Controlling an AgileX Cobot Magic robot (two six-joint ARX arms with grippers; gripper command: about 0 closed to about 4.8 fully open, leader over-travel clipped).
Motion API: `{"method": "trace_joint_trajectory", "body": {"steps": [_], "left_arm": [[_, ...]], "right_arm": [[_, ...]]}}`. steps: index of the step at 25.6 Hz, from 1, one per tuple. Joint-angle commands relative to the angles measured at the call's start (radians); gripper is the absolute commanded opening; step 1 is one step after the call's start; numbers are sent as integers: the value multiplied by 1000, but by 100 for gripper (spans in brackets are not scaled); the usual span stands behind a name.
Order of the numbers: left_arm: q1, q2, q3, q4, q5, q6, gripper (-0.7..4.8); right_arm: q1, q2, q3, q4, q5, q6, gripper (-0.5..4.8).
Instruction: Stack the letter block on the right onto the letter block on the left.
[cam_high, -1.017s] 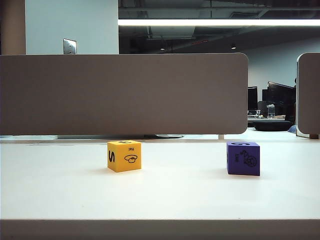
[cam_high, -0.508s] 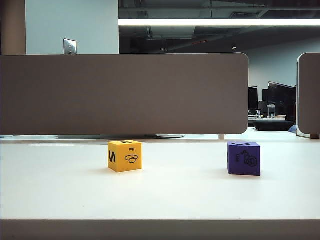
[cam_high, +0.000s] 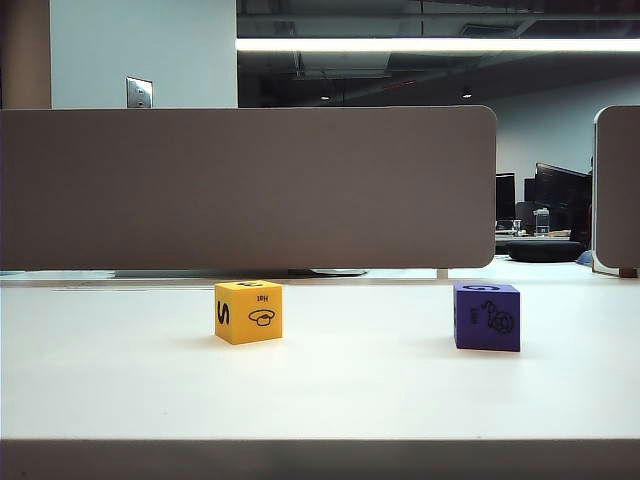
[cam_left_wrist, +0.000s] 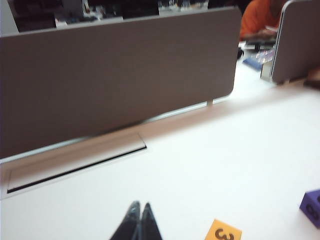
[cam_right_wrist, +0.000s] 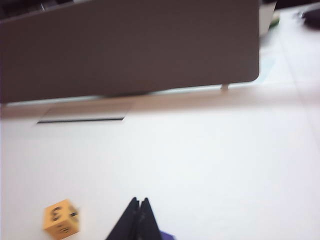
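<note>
A yellow letter block (cam_high: 248, 312) marked S stands on the white table (cam_high: 330, 390) left of the middle. A purple letter block (cam_high: 486, 316) stands to its right, well apart. Neither arm shows in the exterior view. In the left wrist view my left gripper (cam_left_wrist: 140, 206) is shut and empty above bare table, with the yellow block (cam_left_wrist: 223, 231) and the purple block (cam_left_wrist: 312, 206) off to one side. In the right wrist view my right gripper (cam_right_wrist: 139, 200) is shut and empty, the yellow block (cam_right_wrist: 61, 218) beside it and a purple block corner (cam_right_wrist: 167, 236) just behind its fingers.
A long grey partition panel (cam_high: 250, 185) runs along the table's far edge, with a second panel (cam_high: 617, 190) at the far right. A cable slot (cam_left_wrist: 75, 162) lies in the table below the partition.
The exterior view shows no change; both blocks sit where they were and no arm has entered that view.
</note>
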Motion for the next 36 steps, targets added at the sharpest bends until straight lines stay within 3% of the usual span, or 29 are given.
{"method": "trace_joint_trajectory", "body": {"steps": [1, 3, 8, 10, 17, 18, 19, 21, 25, 33, 36], "left_arm": [[-21, 73, 55, -58, 25, 76, -5], [-32, 117, 78, -81, 47, 131, -6], [-35, 185, 88, -99, 58, 125, -6], [-35, 226, 88, -158, 69, 74, -6], [-35, 239, 94, -206, 92, -19, -6], [-35, 239, 95, -205, 99, -41, -5], [-35, 239, 97, -216, 117, -58, -6], [-42, 238, 104, -248, 140, -59, -6], [-77, 238, 125, -299, 134, -122, -6], [-129, 238, 137, -307, 162, -94, -5], [-169, 238, 137, -307, 159, -95, -6]], "right_arm": [[41, 98, 100, -84, 16, 23, -9], [66, 174, 170, -148, 43, 23, -9], [151, 307, 277, -212, 75, 18, -9], [225, 389, 307, -211, 189, 3, -9], [325, 543, 311, -258, 294, -11, -2], [335, 564, 311, -267, 296, -11, 30], [355, 613, 311, -272, 297, -6, 220], [372, 673, 311, -269, 299, 26, 479], [372, 771, 311, -256, 309, 160, 479], [375, 875, 311, -244, 309, 292, 479], [408, 923, 311, -217, 356, 296, 479]]}}
